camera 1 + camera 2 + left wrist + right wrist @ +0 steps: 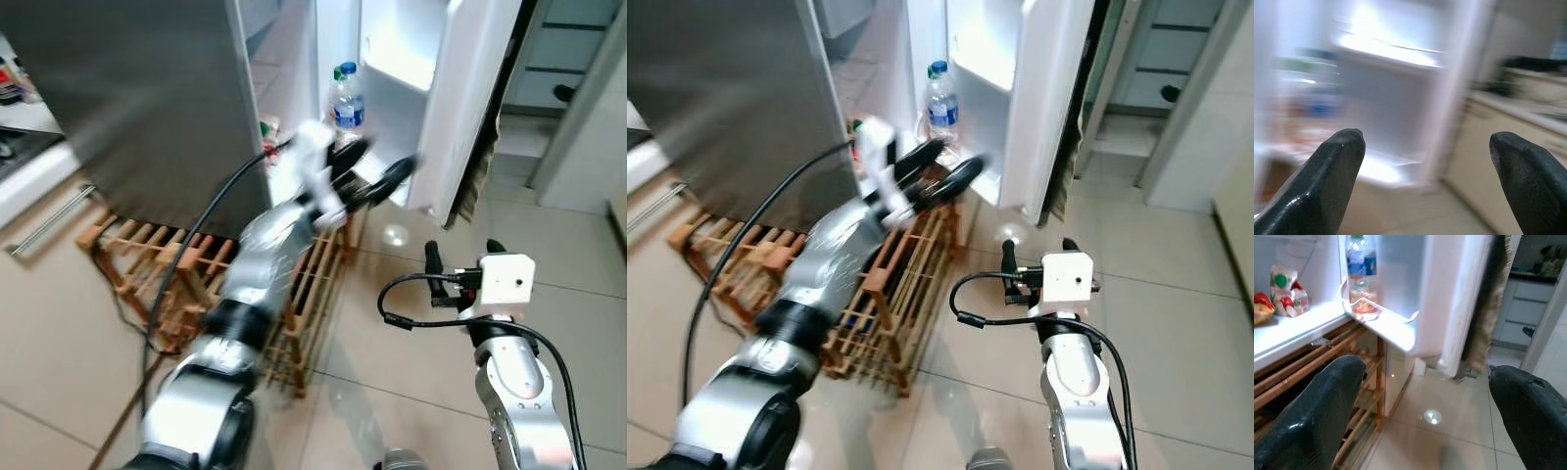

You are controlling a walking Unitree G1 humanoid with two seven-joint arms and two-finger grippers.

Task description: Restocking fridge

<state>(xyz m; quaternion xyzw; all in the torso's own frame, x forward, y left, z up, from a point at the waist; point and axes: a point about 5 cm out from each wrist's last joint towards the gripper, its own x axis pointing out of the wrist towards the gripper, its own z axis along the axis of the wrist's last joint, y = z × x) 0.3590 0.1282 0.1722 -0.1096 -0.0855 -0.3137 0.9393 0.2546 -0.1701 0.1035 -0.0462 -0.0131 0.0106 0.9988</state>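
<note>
While the fridge (176, 108) stands open ahead of me, its door (460, 88) swung wide, my left gripper (377, 176) reaches toward it, jaws released and empty. My right gripper (460, 259) hangs lower, released too. Water bottle (347, 103) sits in the door shelf.

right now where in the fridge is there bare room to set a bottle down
The door shelf is bare to the side of the water bottle. The upper door bin looks empty. The inner shelf is crowded at its far end by a carton and packets.

Tiled floor (411, 343) (glossy), wooden rack (313, 284).
</note>
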